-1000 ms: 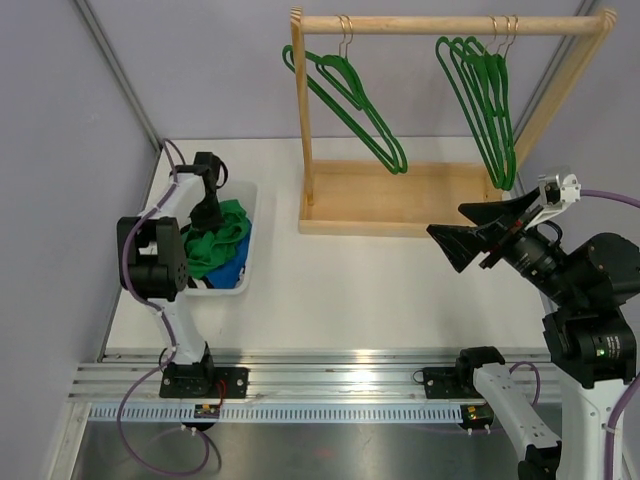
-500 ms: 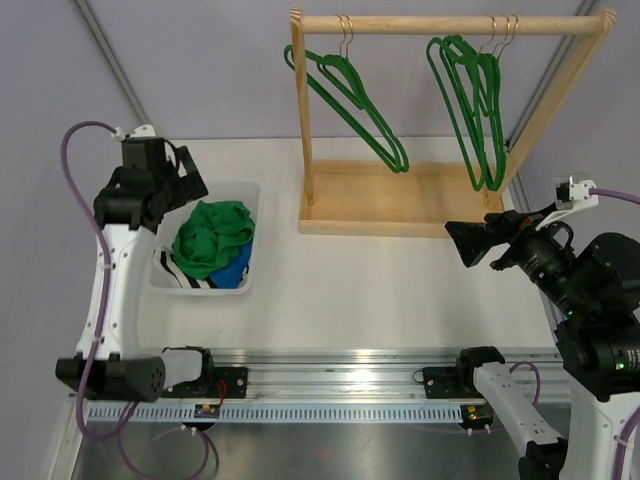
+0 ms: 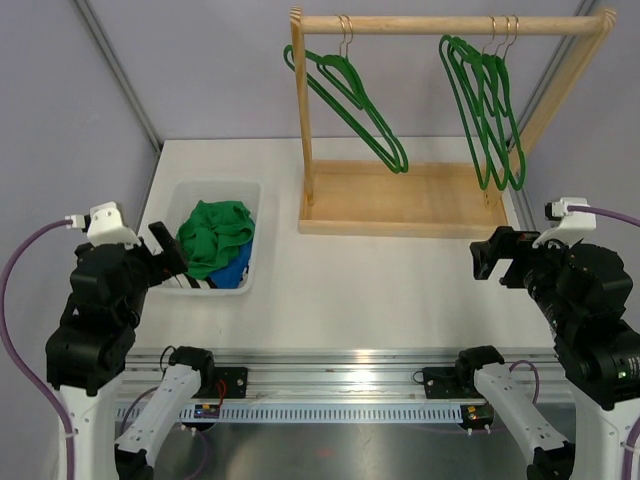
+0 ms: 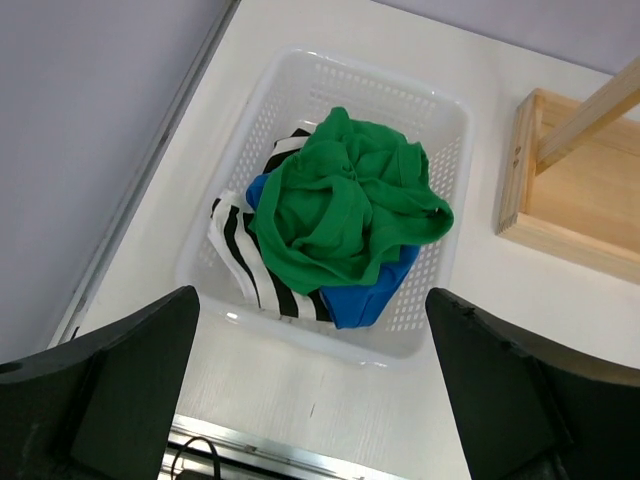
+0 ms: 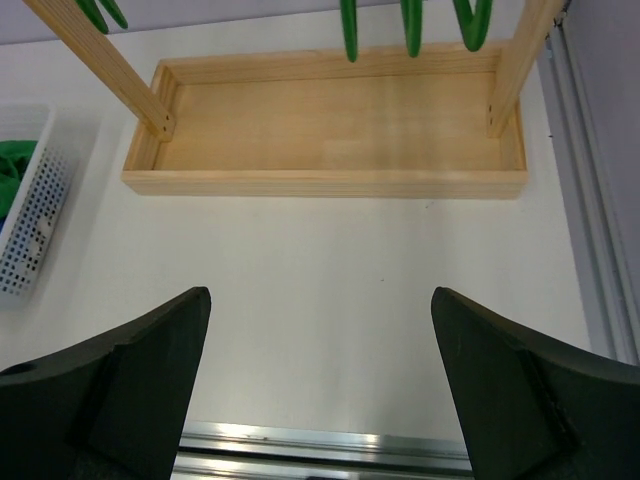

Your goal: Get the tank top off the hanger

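While I watched, the crumpled green tank top [image 4: 345, 205] lay in the white perforated plastic basket [image 4: 445, 115], atop a black-and-white striped cloth [image 4: 232, 245].
Left gripper [image 4: 310, 330] and right gripper [image 5: 320, 330] gaped, holding nothing; green plastic hangers [image 3: 352, 98] hung on the wooden rack [image 3: 400, 200], well apart.

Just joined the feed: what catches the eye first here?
A crumpled green top lies in the white basket on the left of the table. At the back, the wooden rack carries only bare green hangers. The left gripper and right gripper hover open, holding nothing.
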Tool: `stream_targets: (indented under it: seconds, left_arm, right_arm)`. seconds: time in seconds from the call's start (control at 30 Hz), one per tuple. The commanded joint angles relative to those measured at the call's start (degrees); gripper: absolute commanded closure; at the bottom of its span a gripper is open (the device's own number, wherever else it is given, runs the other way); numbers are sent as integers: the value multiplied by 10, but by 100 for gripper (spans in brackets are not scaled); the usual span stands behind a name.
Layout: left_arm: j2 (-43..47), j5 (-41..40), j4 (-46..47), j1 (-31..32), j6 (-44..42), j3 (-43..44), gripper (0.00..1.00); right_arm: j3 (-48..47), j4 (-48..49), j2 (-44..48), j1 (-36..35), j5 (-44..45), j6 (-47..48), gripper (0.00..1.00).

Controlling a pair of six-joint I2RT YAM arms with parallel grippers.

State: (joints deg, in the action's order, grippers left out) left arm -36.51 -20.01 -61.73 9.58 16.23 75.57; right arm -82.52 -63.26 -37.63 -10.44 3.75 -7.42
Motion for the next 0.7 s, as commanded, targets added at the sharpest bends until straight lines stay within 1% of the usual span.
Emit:
stream_targets:
  seconds: [0.0,0.03,0.2,0.33,0.67]
  left_arm:
    - [64,37,-2,6,-34,-39,1]
    - [92,39,-4,8,-35,-47,1]
    - [135,41,-13,20,-34,-76,1]
    - [144,43,-9,23,-32,-78,1]
    - [141,51,18,22,-32,-93,1]
  right_arm:
    - [16,-5,21,-19,61,28,1]
    - [20,1,34,-20,59,28,1]
    - [64,13,65,-20,61,15,0]
    - [88,16,70,-20,86,-7,0]
    - [111,25,76,-20,96,-11,0]
